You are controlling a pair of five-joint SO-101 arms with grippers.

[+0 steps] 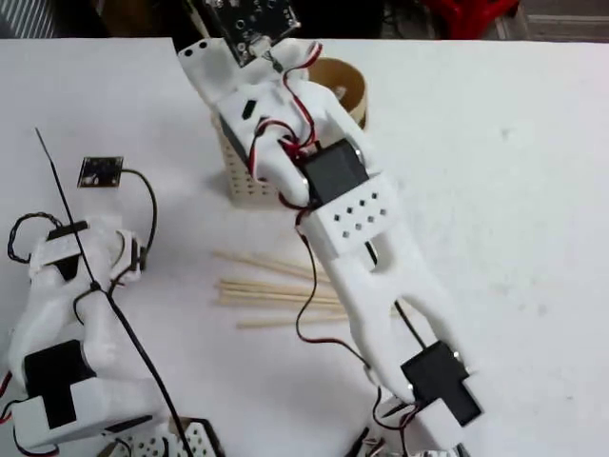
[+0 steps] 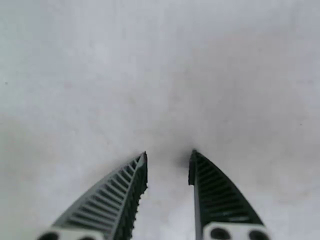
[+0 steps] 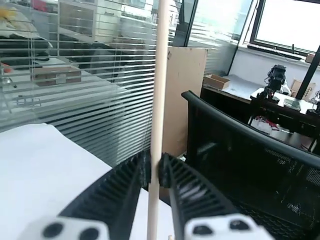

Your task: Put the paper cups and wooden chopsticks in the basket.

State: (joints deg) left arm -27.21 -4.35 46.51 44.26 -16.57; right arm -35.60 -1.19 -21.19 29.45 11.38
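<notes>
Several wooden chopsticks [image 1: 276, 290] lie in a loose bundle on the white table, left of the right arm [image 1: 362, 238]. That arm stretches over the white lattice basket [image 1: 243, 181] at the back. My right gripper [image 3: 154, 167] is shut on one chopstick [image 3: 160, 75], which stands along the fingers and points up past them. A brown paper cup [image 1: 344, 84] shows its rim behind the arm, next to the basket; I cannot tell if it is inside. My left gripper [image 2: 168, 155] is open just above bare table, with nothing between its fingers.
The left arm [image 1: 67, 314] sits folded at the front left. A small dark circuit board [image 1: 100, 171] and black cables [image 1: 124, 324] lie near it. White tabletop [image 1: 514, 190] stretches to the right of the right arm. The table's far edge runs just behind the basket.
</notes>
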